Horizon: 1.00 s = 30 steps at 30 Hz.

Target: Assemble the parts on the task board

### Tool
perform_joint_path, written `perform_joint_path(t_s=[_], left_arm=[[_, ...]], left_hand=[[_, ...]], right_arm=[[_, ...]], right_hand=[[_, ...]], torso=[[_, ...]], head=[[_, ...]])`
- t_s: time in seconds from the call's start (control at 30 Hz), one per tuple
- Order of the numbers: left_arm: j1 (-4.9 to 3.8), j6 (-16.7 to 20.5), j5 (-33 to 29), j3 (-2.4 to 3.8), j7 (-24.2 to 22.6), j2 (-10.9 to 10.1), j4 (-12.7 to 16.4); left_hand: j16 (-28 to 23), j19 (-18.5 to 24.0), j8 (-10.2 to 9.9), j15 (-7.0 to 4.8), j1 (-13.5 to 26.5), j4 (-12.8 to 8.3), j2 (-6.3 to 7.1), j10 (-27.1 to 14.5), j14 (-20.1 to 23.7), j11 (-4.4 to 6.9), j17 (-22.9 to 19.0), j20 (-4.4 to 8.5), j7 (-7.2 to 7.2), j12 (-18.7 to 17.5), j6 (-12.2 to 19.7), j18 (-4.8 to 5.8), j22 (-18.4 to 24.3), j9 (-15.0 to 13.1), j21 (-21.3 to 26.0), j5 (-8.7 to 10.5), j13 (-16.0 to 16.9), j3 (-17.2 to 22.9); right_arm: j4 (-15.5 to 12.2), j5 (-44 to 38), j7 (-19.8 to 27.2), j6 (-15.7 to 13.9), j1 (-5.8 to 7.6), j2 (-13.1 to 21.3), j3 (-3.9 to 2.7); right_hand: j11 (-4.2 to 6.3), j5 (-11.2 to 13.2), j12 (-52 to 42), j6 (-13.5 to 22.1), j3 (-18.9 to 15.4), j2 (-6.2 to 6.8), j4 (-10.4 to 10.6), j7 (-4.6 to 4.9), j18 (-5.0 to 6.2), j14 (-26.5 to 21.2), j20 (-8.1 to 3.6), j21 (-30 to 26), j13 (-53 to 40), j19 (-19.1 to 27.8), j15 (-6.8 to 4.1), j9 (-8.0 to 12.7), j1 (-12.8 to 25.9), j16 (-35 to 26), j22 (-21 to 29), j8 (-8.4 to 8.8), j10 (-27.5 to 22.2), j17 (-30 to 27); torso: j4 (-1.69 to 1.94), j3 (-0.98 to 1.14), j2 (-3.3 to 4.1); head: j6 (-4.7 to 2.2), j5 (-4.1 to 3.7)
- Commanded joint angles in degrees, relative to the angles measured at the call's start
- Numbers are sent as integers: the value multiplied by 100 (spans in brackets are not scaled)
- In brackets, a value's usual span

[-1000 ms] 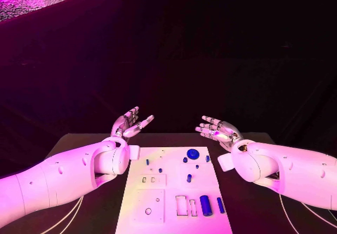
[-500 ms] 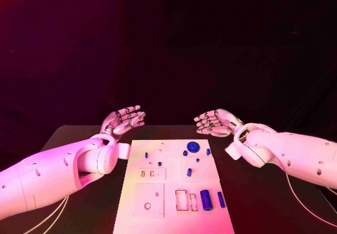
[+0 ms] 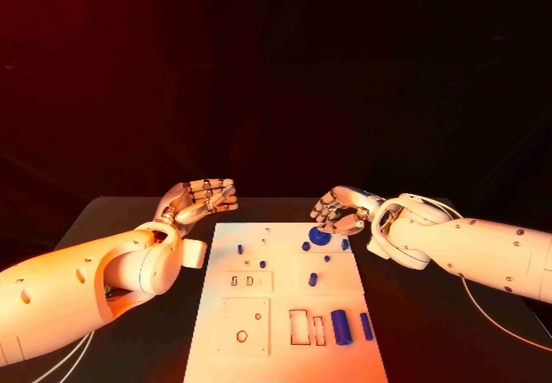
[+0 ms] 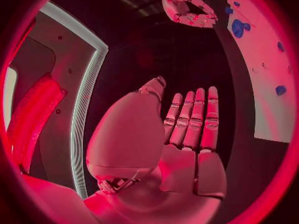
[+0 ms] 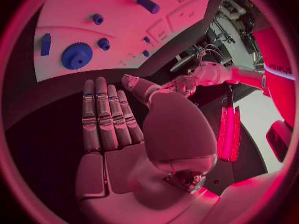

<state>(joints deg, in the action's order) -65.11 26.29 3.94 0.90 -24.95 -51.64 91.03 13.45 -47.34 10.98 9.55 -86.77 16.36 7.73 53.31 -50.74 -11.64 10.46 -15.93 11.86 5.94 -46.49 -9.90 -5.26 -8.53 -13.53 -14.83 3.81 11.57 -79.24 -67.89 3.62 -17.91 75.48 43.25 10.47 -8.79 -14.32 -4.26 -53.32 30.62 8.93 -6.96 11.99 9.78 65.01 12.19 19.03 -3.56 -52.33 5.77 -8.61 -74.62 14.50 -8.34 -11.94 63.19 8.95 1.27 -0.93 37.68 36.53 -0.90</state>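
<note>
A: Head view: task board [image 3: 288, 303] lies lengthwise in the middle of the black table [image 3: 104, 219], between the two arms. Blue gear [image 3: 320, 236] sits near the board's far right corner. Right hand [image 3: 336, 211] hangs just above it, fingers bent downward.

B: Touching the gear?

A: Cannot tell from the head view; the hand partly overlaps it. Right wrist view settles it: right hand [image 5: 115, 122] has its fingers straight and side by side, nothing in the palm, and the gear [image 5: 76, 55] lies apart beyond the fingertips, teeth visible round its rim.

B: Left side?

A: Left hand [image 3: 198, 198] is raised off the board's far left corner, palm turned sideways, fingers loosely curled. Left wrist view shows that hand [image 4: 181, 134] flat, fingers extended together, holding nothing. That view also catches the right hand [image 4: 187, 7] across the table, over the board's [image 4: 261, 74] edge.

B: Other parts?

A: Head view: a thick blue cylinder [image 3: 341, 326] and a thinner blue bar [image 3: 366, 325] lie side by side at the near right, beside two rectangular slots [image 3: 306, 327]. A short blue peg [image 3: 312, 279] stands mid-board. Smaller blue pieces lie near the gear; their shapes are too small to tell.
</note>
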Motion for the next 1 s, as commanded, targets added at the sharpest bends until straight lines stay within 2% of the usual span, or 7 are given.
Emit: perform_joint_path(t_s=[0.03, 0.27, 0.3, 0.4, 0.67, 0.8, 1.0], left_arm=[[-11, -259, 67, 16, 52, -72, 173], [-13, -288, 57, 60, 30, -227, 460], [-13, -292, 52, 69, 26, -246, 495], [-15, -303, 19, 90, 16, -289, 578], [-36, -329, -7, 111, 21, -331, 651], [-49, -338, -16, 114, 24, -341, 663], [-65, -349, -24, 117, 30, -350, 671]], left_hand=[[41, -91, 28, -25, 16, -5, 3, 80, -104, 21, 48, 19, 217, -34, -55, -70, -15, -9, -49, 22, 6, 51], [4, -139, 13, -19, 7, -16, 34, 82, -76, 16, 74, 34, 218, -85, -43, -64, -12, 1, -71, 25, -2, 90], [-4, -139, 12, -17, 7, -17, 36, 81, -66, 15, 75, 34, 218, -90, -42, -63, -11, 2, -70, 25, -3, 94], [-24, -140, 7, -11, 5, -18, 41, 76, -39, 12, 76, 34, 218, -104, -36, -61, -8, 5, -69, 26, -5, 103], [-53, -137, 0, -1, 8, -16, 46, 65, 1, 5, 78, 31, 224, -126, -26, -58, -2, 9, -66, 26, -7, 115], [-62, -135, -4, 2, 12, -13, 49, 58, 12, 1, 80, 30, 229, -135, -21, -58, 0, 11, -64, 27, -8, 117], [-69, -134, -8, 5, 16, -12, 52, 53, 20, -2, 81, 29, 233, -143, -16, -57, 2, 13, -63, 28, -9, 118]], right_arm=[[-36, -1310, -394, 166, -4, -39, -1], [-79, -1777, -628, 178, -7, -106, -1], [-82, -1815, -661, 191, -7, -116, -1], [-84, -1902, -747, 247, -8, -141, -1], [-58, -2021, -928, 462, -21, -198, 1], [-45, -2083, -1018, 573, -31, -230, 4], [-27, -2118, -1087, 644, -47, -272, 8]], right_hand=[[203, -11, 72, -272, -245, 170, -2, -159, 46, 1078, -432, 990, -6, -752, -345, 14, -71, 360, -566, 33, 317, 376], [285, -32, 69, -423, -364, 264, 119, -243, 57, 1827, -618, 1943, -16, -945, -491, 46, -37, 1038, -1230, 124, 332, 1055], [307, -27, 70, -442, -372, 296, 162, -259, 67, 2092, -645, 2141, -20, -1099, -517, 46, 5, 1421, -1355, 139, 339, 1288], [326, -26, 73, -494, -185, 421, 336, -269, 61, 1993, -659, 2600, -32, -1176, -526, 19, 88, 2584, -1737, 189, 391, 2065], [295, -17, 29, -499, -113, 540, 552, -249, -274, 2060, -603, 4474, -40, -2056, -489, -79, 79, 5308, -4202, 209, 212, 4671], [296, -17, 11, -496, -155, 563, 618, -257, -358, 2099, -574, 4894, -47, -2261, -486, -121, 75, 5837, -4788, 206, 183, 5247], [306, -20, -9, -495, -149, 548, 655, -267, -395, 2115, -557, 5083, -56, -2351, -496, -146, 56, 6065, -5053, 201, 200, 5500]], torso=[[56, -8, 123], [91, -30, 243], [96, -36, 256], [110, -49, 288], [133, -70, 328], [142, -79, 344], [150, -76, 361]], head=[[10, -9], [16, -67], [20, -79], [27, -97], [49, -116], [57, -131], [47, -126]])
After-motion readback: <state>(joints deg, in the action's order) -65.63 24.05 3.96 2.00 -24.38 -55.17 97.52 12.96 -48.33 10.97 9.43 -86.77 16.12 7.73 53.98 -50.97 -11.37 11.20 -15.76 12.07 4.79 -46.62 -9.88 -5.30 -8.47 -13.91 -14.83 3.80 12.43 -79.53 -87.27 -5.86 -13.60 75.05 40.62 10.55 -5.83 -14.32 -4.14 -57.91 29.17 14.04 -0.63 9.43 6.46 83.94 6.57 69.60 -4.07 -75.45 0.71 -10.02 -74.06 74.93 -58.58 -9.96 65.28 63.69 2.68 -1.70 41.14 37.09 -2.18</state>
